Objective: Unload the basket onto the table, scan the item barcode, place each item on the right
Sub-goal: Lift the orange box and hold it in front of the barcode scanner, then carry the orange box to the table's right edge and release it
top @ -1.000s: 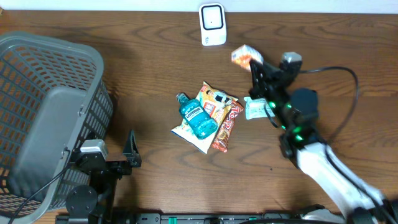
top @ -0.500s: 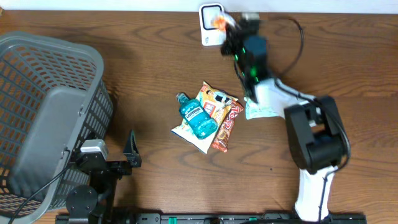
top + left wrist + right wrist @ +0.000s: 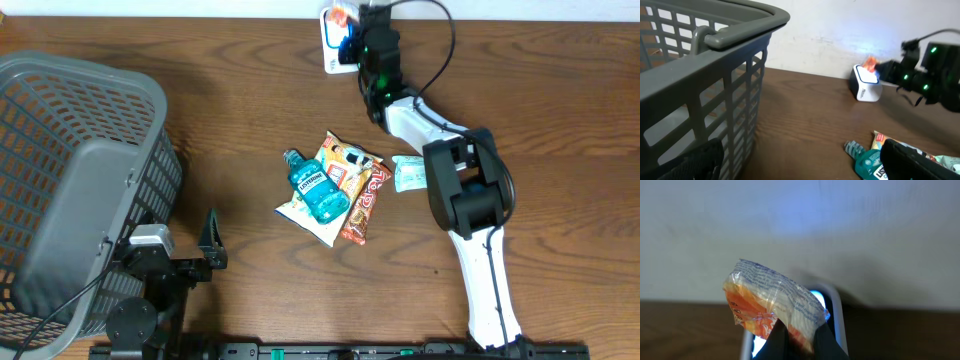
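Right gripper (image 3: 352, 28) has brought orange packet (image 3: 772, 302) (pinched) against the scanner (image 3: 865, 88).

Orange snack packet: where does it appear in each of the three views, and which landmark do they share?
Overhead: orange snack packet at the top edge, near the centre, over the white scanner.
Left wrist: right of centre, a blurred orange patch just above the scanner.
Right wrist: centre, lower half, in front of the scanner.
Shared landmark: the white scanner by the wall.
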